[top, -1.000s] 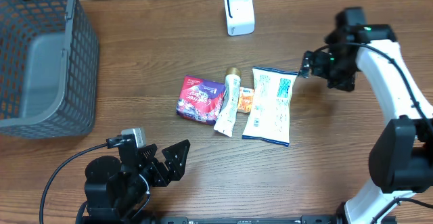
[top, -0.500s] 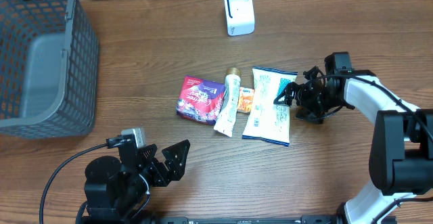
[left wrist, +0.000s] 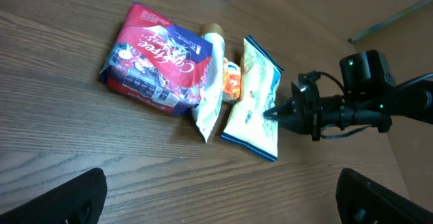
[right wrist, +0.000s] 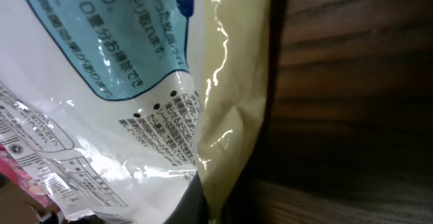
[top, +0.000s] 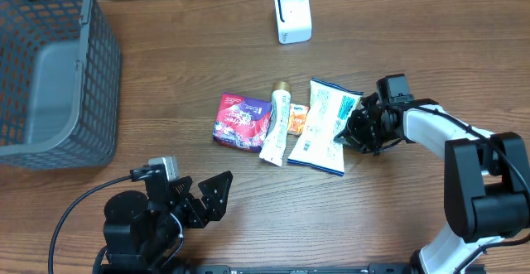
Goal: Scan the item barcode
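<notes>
Your right end effector (top: 354, 132) is closed on the right-hand edge of the bag (top: 325, 127). The right wrist view shows the crimped side seam running straight down into the dark fingers, so judge this a thin pinch on film and not a hold on the body. The bag lies flat on the worktop (top: 397, 216), on the robot's side of the scanner (top: 292, 14) and a little to its right. Its left edge touches or overlaps the orange sachet (top: 299, 119) and the tube (top: 276, 129), and the red pack (top: 243, 119) sits further to the scanner's left. Your left end effector (top: 203, 198) stands with its fingers wide apart and empty, far back from the scanner near the worktop's front edge, so leave it there. To do this step well, lift slowly and straight up first, because a seam grip can slip or let the bag swing, and dragging it sideways would likely pull the sachet and tube along. Once it hangs free, carry it toward the scanner and turn the printed back panel to face the window. A barcode can be made out on the bag's upward-facing printed side, so expect to rotate the bag until it faces the scanner. Hold it still, close in front of the window, with the film as flat as you can keep it, since glare and creases on the foil may spoil the read.
</notes>
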You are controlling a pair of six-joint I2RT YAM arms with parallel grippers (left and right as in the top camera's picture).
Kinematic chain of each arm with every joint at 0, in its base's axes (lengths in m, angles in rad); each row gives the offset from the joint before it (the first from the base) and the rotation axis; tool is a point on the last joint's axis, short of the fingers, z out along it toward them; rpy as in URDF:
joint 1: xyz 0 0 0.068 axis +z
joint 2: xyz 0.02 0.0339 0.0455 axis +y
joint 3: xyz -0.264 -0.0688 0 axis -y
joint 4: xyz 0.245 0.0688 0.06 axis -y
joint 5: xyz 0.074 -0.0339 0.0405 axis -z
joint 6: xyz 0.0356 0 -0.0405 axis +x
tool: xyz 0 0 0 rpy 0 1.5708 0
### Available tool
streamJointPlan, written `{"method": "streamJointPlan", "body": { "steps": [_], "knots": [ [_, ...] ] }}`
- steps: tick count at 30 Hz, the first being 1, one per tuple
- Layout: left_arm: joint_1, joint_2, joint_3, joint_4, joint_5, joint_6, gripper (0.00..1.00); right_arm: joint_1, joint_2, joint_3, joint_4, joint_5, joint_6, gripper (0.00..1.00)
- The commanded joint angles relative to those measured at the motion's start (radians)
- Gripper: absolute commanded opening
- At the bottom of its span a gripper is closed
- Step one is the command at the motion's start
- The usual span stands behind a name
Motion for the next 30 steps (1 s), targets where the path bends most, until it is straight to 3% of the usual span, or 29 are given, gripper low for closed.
{"method": "streamJointPlan", "body": {
  "steps": [1, 11, 16, 24, 30],
  "knots": [
    [0.005, -0.006, 0.006, 0.003, 0.007, -0.01, 1.0, -0.001, 0.01, 0.057, -0.054, 0.103, 0.003, 0.04],
    [0.005, -0.006, 0.006, 0.003, 0.007, -0.01, 1.0, 0.006, 0.002, 0.587, -0.673, 0.739, -0.031, 0.04],
    [0.005, -0.006, 0.006, 0.003, 0.007, -0.01, 1.0, 0.042, 0.002, 0.702, -0.822, 0.823, -0.031, 0.04],
    [0.005, -0.006, 0.006, 0.003, 0.007, -0.01, 1.0, 0.183, 0.006, 0.685, -0.78, 0.851, -0.031, 0.04],
    [0.005, -0.006, 0.006, 0.003, 0.007, -0.01, 1.0, 0.302, 0.079, 0.647, -0.661, 0.672, -0.031, 0.04]
  ]
}}
